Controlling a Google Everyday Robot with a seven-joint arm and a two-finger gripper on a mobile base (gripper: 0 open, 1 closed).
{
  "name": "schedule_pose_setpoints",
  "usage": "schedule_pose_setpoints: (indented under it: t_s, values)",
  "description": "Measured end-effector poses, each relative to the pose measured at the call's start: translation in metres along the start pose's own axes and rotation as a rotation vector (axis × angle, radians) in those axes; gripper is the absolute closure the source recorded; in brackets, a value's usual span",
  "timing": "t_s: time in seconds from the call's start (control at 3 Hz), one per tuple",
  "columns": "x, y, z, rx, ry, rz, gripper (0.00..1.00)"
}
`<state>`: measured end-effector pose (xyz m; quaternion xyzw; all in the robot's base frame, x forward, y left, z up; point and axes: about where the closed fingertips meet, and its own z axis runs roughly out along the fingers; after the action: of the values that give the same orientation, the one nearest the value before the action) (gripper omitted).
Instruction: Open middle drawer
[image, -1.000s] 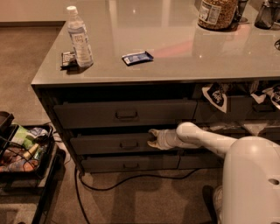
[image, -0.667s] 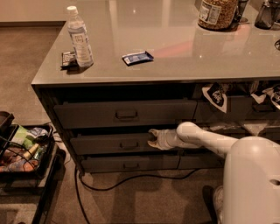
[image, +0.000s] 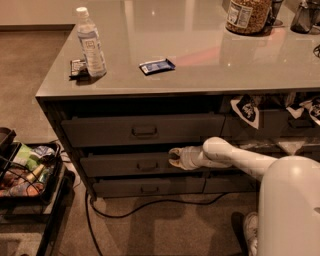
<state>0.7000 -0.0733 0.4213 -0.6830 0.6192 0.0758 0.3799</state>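
- Reaches with the tool (image: 174, 156) to the top edge of the middle drawer (image: 112, 166), just right of the loop handle (image: 147, 165) and not on it; fingers (image: 174, 150) shut.
- Sits between the top drawer (image: 100, 131) and the bottom drawer (image: 120, 188) under the desk (image: 200, 65), front nearly flush.
- Risks slipping off if closed on the thin edge instead of the handle.
- Risks skewing and jamming when pulled off-centre.
- Could snag the top drawer if raised while pulling.
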Motion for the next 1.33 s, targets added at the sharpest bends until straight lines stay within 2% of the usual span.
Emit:
schedule_pose_setpoints:
  t_s: [0.67, 1.33]
  values:
    - [-0.0016, 0.0009, -0.0026, -0.027, -0.004, 0.014, 0.95]
    - [-0.0016, 0.0004, -0.0039, -0.044, -0.007, 0.022, 1.00]
